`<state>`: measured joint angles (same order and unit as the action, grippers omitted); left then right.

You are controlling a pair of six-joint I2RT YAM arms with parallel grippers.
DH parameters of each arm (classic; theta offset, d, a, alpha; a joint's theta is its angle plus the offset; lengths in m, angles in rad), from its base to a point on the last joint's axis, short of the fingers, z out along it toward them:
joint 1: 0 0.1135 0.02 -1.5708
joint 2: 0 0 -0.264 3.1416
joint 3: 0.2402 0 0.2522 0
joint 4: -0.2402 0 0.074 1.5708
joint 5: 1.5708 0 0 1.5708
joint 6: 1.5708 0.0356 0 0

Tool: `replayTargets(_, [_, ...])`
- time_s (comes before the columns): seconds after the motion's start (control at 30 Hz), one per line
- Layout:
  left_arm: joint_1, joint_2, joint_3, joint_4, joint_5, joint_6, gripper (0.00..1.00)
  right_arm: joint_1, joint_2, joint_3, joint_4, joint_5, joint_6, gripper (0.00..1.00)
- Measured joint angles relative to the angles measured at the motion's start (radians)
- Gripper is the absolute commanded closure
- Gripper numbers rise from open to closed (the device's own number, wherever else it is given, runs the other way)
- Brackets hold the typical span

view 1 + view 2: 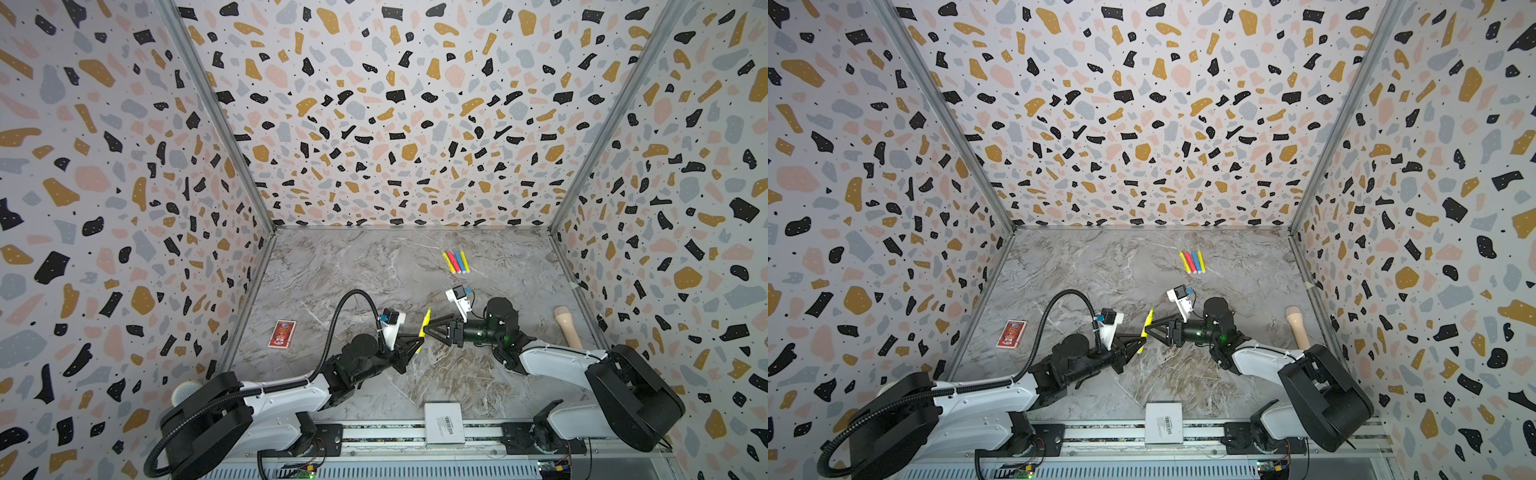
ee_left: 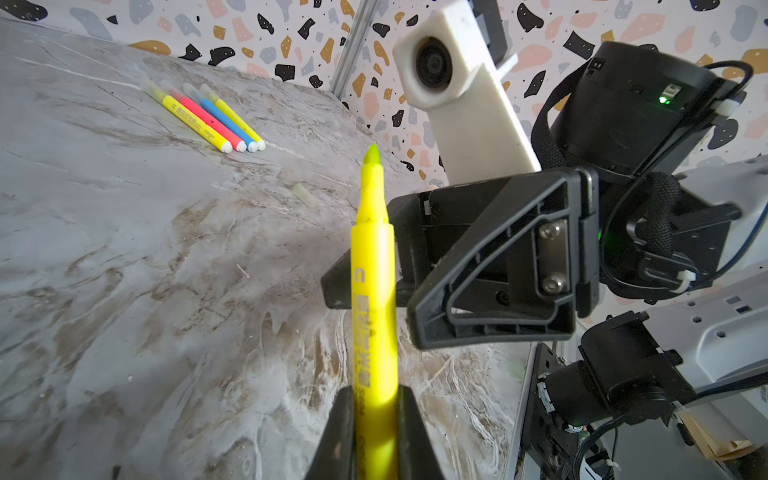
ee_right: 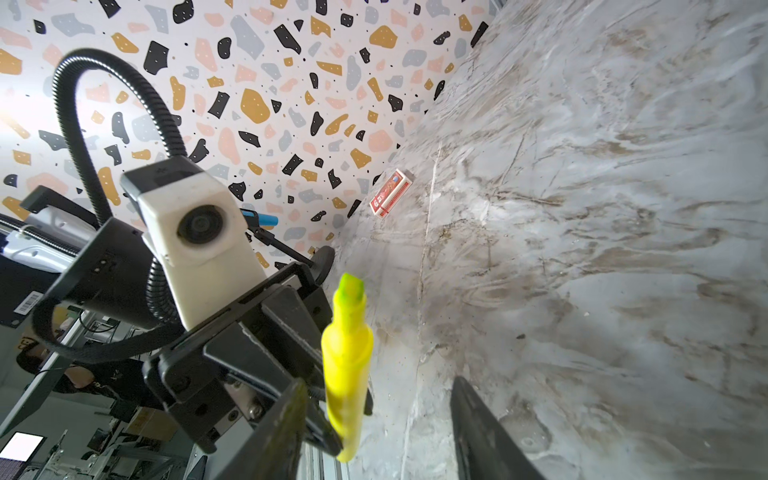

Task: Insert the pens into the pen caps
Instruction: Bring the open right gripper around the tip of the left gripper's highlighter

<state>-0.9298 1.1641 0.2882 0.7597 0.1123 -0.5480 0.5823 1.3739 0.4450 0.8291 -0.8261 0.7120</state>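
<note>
**Bare yellow pen between two grippers, cap loose on the worktop**

The left gripper is clamped on the lower barrel of the yellow pen. The pen's long axis runs straight up the middle of the left wrist view, bare felt tip uppermost. In both top views it sits just below centre frame.

The right gripper meets the barrel crosswise from the right. Its fingers stand apart with the pen between them, close to one finger and not clamped.

What looks like a small clear cap lies on the worktop beyond the tip. I judge the free right gripper the one to fetch it.

The row of four pens, upper right of the worktop, looks capped.

Grey print on the barrel opens with a "C"-like mark; the rest is unreadable. The red box and the barcoded white box show no legible words.
</note>
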Motion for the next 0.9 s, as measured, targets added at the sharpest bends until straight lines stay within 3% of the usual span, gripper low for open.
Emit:
replayTargets(0.13, [-0.005, -0.002, -0.008, 0.004, 0.001, 0.0, 0.98, 0.008, 0.009, 0.008, 0.034, 0.0, 0.017, 0.61])
replayTargets(0.37, [-0.008, -0.001, -0.011, 0.002, 0.006, 0.001, 0.97, 0.03, 0.034, 0.023, 0.063, 0.003, 0.045, 0.93])
replayTargets(0.43, [-0.008, -0.001, -0.011, 0.001, 0.01, 0.001, 0.94, 0.031, 0.034, 0.023, 0.064, 0.006, 0.047, 0.96])
replayTargets(0.6, [-0.009, -0.001, -0.011, 0.001, 0.01, 0.002, 0.69, 0.035, 0.032, 0.023, 0.064, 0.008, 0.047, 0.97])
replayTargets(0.9, [-0.009, 0.018, 0.02, 0.002, 0.01, 0.005, 0.69, 0.041, 0.019, 0.022, 0.061, 0.011, 0.046, 0.96])
